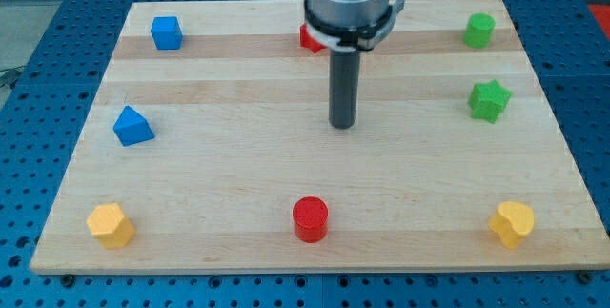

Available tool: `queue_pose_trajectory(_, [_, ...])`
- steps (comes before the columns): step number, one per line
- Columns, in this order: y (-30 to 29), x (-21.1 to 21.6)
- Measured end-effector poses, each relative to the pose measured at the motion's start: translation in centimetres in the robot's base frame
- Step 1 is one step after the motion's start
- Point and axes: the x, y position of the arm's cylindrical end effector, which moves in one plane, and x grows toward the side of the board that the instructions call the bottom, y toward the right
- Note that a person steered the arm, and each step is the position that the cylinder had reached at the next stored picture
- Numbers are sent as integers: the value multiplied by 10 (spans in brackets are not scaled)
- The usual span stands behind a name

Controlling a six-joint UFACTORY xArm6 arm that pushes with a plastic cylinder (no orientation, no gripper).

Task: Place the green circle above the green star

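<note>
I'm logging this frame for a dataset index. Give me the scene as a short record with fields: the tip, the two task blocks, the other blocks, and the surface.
tip: my tip, near board centre, touching no block
green circle: green cylinder block, the view's top right
green star: green star block, just below the green circle, apart from it
blue blocks: blue cube top left; blue triangular block left
red blocks: red cylinder bottom centre; red block partly hidden behind the arm
yellow blocks: yellow block bottom left; yellow heart-like block bottom right
surface: wooden board
</note>
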Motion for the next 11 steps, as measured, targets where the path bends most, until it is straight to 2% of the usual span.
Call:
queue_pose_trajectory(2, [30, -142])
queue_pose_trajectory(3, [63, -192])
queue_pose_trajectory(4, [144, -195])
queue_pose_trajectory(8, [214, -197])
queue_pose_trajectory(10, [194, -124])
queue_pose_trajectory(11, [193, -100])
